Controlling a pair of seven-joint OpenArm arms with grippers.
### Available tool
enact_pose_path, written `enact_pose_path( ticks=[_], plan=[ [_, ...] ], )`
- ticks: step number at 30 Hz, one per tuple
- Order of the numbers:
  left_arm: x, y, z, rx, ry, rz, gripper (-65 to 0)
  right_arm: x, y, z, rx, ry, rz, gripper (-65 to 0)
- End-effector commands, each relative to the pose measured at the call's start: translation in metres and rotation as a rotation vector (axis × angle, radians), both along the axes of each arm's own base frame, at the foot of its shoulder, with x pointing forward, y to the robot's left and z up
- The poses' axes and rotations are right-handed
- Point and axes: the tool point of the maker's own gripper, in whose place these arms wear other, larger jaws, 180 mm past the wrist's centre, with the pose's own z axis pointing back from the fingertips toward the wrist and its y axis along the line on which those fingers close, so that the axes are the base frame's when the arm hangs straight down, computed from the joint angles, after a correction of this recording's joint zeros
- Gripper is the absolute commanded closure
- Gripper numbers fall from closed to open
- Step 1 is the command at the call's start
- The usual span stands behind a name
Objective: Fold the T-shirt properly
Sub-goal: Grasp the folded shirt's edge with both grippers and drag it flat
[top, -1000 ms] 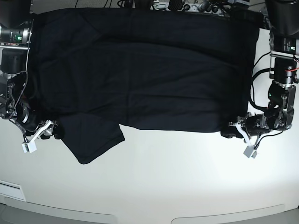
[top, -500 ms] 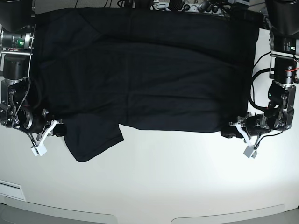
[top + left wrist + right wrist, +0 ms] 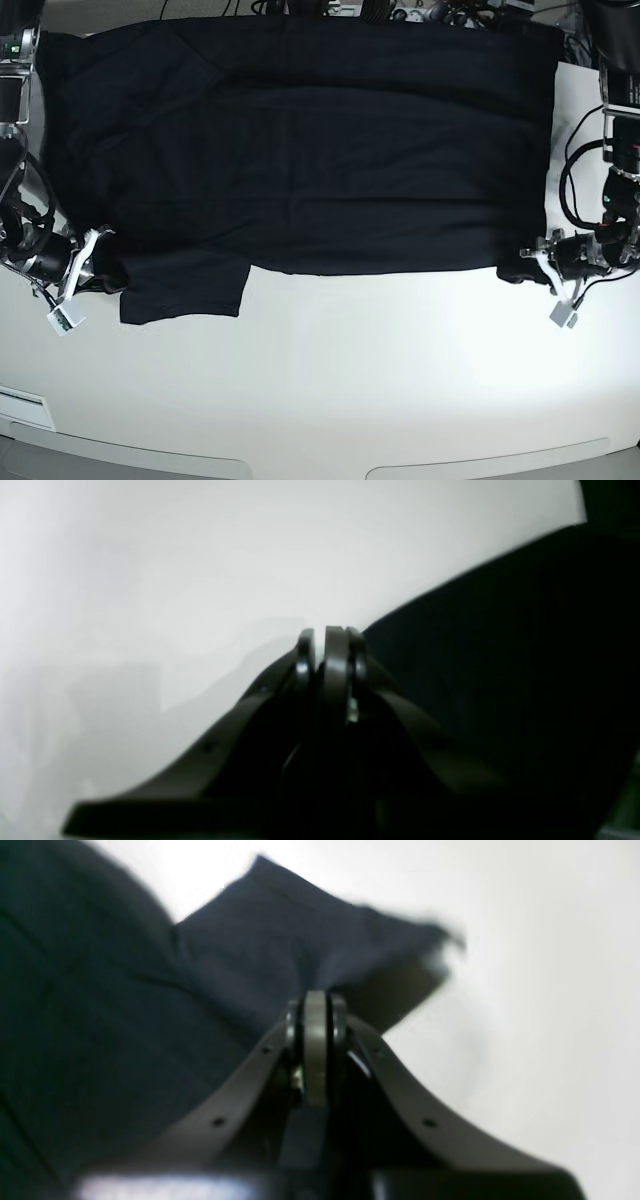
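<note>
fabric first: the large plain black short-sleeved cotton t-shirt (image 3: 300, 140) lies spread wide across the far half of the smooth white tabletop (image 3: 340, 380), matte and soft, with faint horizontal creases running across its body. its near edge runs almost straight from side to side, and one short sleeve (image 3: 180, 290) hangs below that edge on the base view's left as a squarish flap raised off the white. in the right wrist view the sleeve shows as a dark blue-grey flap (image 3: 320, 945), blurred at its far corner. the right gripper (image 3: 100, 275) sits at the sleeve's outer edge, its jaws pressed together; a fold of cloth meets the tips there, though the blur leaves it unclear whether the cloth is actually pinched. the left gripper (image 3: 520, 270) is raised at the shirt's opposite near corner, jaws closed tight, and the left wrist view shows the black cloth (image 3: 500, 655) just beside the tips; i cannot tell if any of it is caught. dark cables and equipment (image 3: 430, 12) crowd the far edge behind the shirt.
</note>
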Motion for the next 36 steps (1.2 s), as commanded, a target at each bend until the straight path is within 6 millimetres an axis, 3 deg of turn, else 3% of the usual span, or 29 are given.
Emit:
enact_pose_path(
  ticks=[1, 9, 15, 21, 25, 29, 33, 36],
  plan=[
    [0.012, 0.009, 0.029, -0.025, -0.069, 0.01, 0.0, 0.004, 0.0, 0.022, -0.004, -0.066, 0.021, 0.0],
    [0.01, 0.022, 0.061, -0.04, -0.112, 0.002, 0.0, -0.031, 0.008, 0.03, -0.118, -0.079, 0.136, 0.0],
    [0.029, 0.016, 0.089, 0.016, -0.224, -0.029, 0.0, -0.027, 0.003, 0.04, -0.119, -0.105, 0.119, 0.0],
    [0.053, 0.011, 0.113, 0.063, -0.317, -0.033, 0.0, -0.021, -0.01, 0.064, -0.073, -0.152, 0.065, 0.0],
    [0.048, -0.001, 0.102, 0.047, -0.266, -0.067, 0.0, -0.026, -0.011, 0.062, -0.059, -0.118, 0.069, 0.0],
    [0.033, -0.011, 0.089, -0.01, -0.191, -0.097, 0.0, -0.037, -0.01, 0.047, -0.057, -0.063, 0.073, 0.0],
    [0.019, -0.005, 0.075, 0.011, -0.122, -0.111, 0.0, -0.053, -0.012, 0.028, -0.069, 0.006, 0.076, 0.0],
    [0.014, 0.005, 0.078, 0.006, -0.12, -0.094, 0.0, -0.059, -0.012, 0.021, -0.068, 0.029, 0.077, 0.0]
  ],
)
